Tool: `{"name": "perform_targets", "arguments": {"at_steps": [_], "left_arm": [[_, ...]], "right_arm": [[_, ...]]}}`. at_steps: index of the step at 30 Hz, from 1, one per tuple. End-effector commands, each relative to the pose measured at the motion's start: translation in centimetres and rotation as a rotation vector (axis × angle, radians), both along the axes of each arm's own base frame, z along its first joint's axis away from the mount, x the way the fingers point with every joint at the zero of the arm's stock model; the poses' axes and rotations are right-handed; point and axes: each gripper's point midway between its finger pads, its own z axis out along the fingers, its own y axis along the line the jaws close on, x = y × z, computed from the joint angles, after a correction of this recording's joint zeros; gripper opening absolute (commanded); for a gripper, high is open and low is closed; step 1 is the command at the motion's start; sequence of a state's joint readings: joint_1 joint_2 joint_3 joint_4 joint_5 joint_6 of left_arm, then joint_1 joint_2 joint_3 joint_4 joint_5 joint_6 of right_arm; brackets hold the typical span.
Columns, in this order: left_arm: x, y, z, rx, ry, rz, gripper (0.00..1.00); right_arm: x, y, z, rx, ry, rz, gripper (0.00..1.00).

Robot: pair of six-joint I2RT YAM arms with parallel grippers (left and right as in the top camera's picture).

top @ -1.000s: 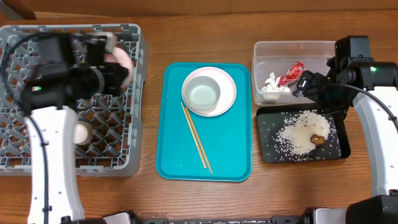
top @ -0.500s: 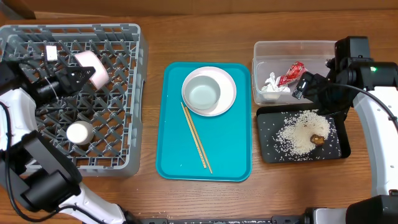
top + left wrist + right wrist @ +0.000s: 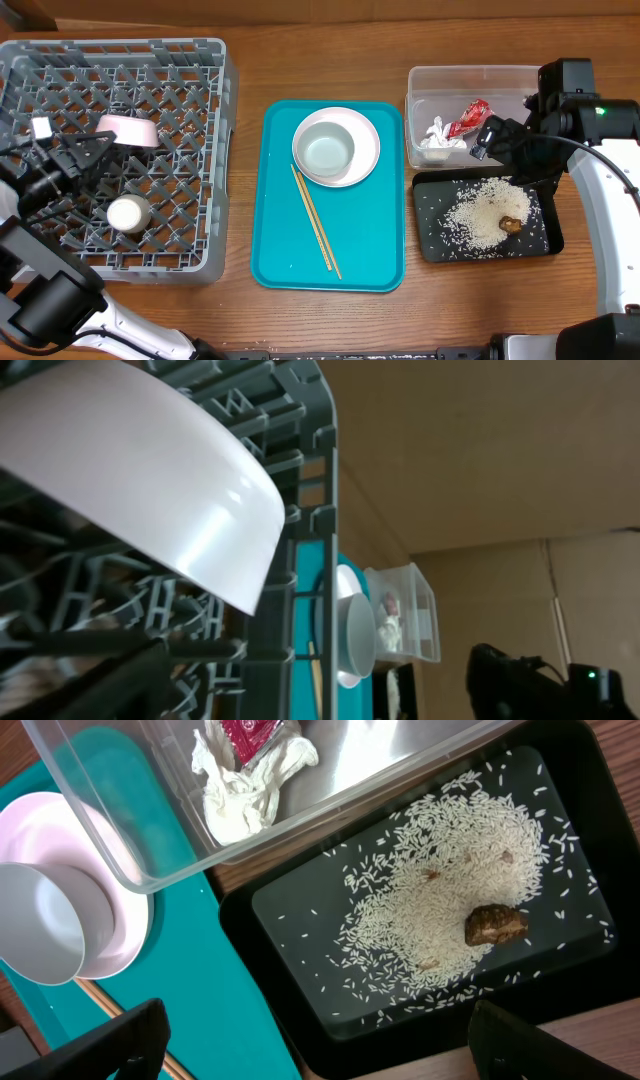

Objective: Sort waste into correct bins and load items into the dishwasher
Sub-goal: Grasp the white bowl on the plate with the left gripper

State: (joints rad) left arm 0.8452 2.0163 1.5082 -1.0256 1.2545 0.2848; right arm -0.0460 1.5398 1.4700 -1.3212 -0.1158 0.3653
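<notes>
Left gripper (image 3: 97,151): its jaws no longer clamp the pale pink bowl (image 3: 125,130), which sits tilted over the dish rack (image 3: 228,150). Let go crooked, it may slide off the pegs. Right gripper (image 3: 315,1015) is spread wide and empty above the black tray (image 3: 588,825) of rice (image 3: 440,880).

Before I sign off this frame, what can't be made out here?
Overhead: the left gripper blends into the dish rack.
Left wrist: the pink bowl is cut off by the frame edge.
Overhead: the white cup is too small to tell upright from inverted.
</notes>
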Motion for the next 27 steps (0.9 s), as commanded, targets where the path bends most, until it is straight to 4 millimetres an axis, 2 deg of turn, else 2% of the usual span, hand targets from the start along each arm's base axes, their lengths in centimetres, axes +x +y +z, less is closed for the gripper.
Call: {"name": "perform_targets", "arguments": {"at_steps": [1, 4, 7, 10, 12, 14, 18, 19, 23, 26, 27], "left_arm": [[-0.9, 1.5, 1.7, 0.048, -0.018, 0.04, 1.0], [-1.5, 1.4, 3.9, 0.131, -0.026, 0.054, 1.0], [-2.0, 0.3, 6.5, 0.224, -0.031, 0.056, 1.0], [-1.7, -3.8, 10.1, 0.349, -0.075, -0.006, 1.0], [-1.1, -7.2, 10.9, 0.455, -0.065, -0.068, 1.0], [-0.2, -11.4, 10.5, 0.575, -0.035, -0.154, 1.0], [1.9, -19.3, 8.4, 0.765, -0.014, -0.316, 1.0], [2.6, -23.1, 7.5, 0.835, -0.042, -0.399, 1.0], [3.5, -31.9, 5.0, 0.892, -0.134, -0.581, 1.0], [3.5, -36.9, 2.8, 0.893, -0.177, -0.686, 1.0], [3.5, -38.9, 1.4, 0.898, -0.186, -0.728, 1.0]], "right_arm": [[0.2, -0.1, 1.8, -0.007, -0.061, 0.004, 0.97], [0.2, -0.1, 1.8, -0.007, -0.061, 0.004, 0.97], [0.2, -0.1, 1.8, -0.007, -0.061, 0.004, 0.97], [0.0, -0.1, 1.7, -0.007, -0.052, 0.003, 0.98], [-0.1, -0.1, 1.7, -0.008, -0.046, 0.003, 0.99], [-0.3, -0.8, 1.5, -0.047, -0.036, -0.008, 0.99], [-0.5, -1.8, 1.4, -0.099, -0.025, -0.026, 1.0], [-0.5, -1.8, 1.4, -0.099, -0.026, -0.026, 1.0], [-0.5, -1.8, 1.4, -0.098, -0.025, -0.025, 1.0], [-0.6, -1.8, 1.4, -0.098, -0.023, -0.025, 1.0], [-0.6, -1.7, 1.4, -0.098, -0.022, -0.025, 1.0]]}}
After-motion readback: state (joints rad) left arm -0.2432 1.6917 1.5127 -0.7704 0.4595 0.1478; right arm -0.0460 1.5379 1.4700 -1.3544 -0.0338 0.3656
